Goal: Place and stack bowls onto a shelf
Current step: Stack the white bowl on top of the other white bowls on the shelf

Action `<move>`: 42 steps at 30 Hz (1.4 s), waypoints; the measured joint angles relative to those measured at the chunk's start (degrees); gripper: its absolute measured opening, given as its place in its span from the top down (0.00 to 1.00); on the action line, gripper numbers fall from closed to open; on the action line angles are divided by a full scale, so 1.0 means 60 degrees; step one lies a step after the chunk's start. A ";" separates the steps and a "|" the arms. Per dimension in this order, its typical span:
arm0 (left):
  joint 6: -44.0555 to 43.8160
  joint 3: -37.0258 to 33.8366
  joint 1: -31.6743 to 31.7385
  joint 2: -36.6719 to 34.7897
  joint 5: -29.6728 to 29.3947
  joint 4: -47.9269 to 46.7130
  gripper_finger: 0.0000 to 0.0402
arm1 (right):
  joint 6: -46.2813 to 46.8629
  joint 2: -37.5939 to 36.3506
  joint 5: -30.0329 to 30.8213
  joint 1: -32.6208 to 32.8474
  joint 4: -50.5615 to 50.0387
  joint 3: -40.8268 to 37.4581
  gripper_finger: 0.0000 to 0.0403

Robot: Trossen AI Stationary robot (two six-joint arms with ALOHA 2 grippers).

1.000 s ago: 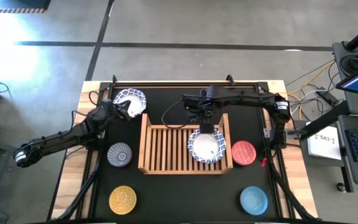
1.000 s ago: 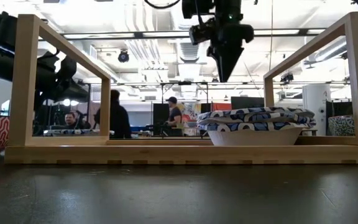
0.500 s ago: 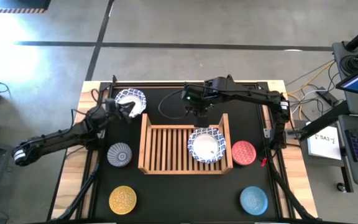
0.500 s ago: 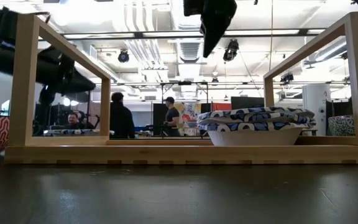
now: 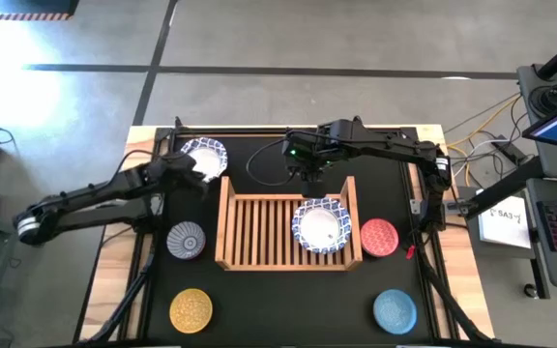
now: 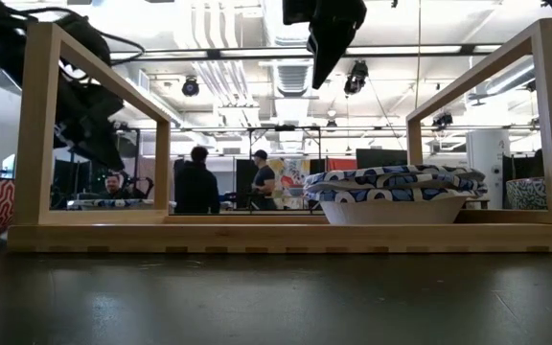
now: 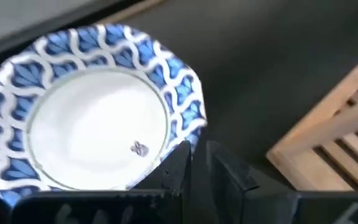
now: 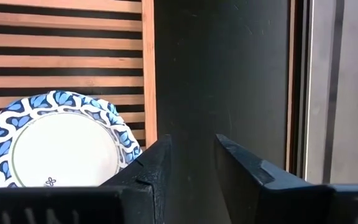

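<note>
The wooden shelf lies mid-table. A stack of white, blue-rimmed bowls rests on its slats at the right end. Another blue-rimmed bowl sits on the mat by the shelf's far left corner. My left gripper hangs just above that bowl's shelf-side rim, shut to a narrow slit with nothing in it. My right gripper is open and empty, high over the shelf's far edge, above and behind the stack.
Small bowls stand on the mat around the shelf: grey-blue at its left, red at its right, yellow near left, light blue near right. The shelf's left half is bare slats. People stand in the room beyond.
My right gripper has risen from over the stack and drawn back toward the table's far edge, tipping as it went; the stack stays put. My left arm has lifted a little and its gripper has tipped further down and rolled beside the far-left bowl, which has not moved.
</note>
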 joint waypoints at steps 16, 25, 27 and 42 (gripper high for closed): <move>-0.0423 0.0314 0.0000 0.2237 -0.0043 -0.0249 0.60 | 0.0021 0.0007 -0.0015 0.0002 -0.0005 0.0000 0.69; -0.0096 0.0354 0.0000 0.3377 -0.0984 0.0423 0.60 | 0.0179 0.0007 -0.0015 0.0002 -0.0008 -0.0004 0.69; -0.0069 0.0351 0.0000 0.3678 -0.0987 0.0491 0.60 | 0.0178 0.0007 -0.0015 0.0002 -0.0008 -0.0004 0.69; 0.0090 0.0570 0.0000 0.4621 -0.1294 0.0756 0.97 | 0.0173 0.0011 -0.0011 0.0002 -0.0005 -0.0007 0.72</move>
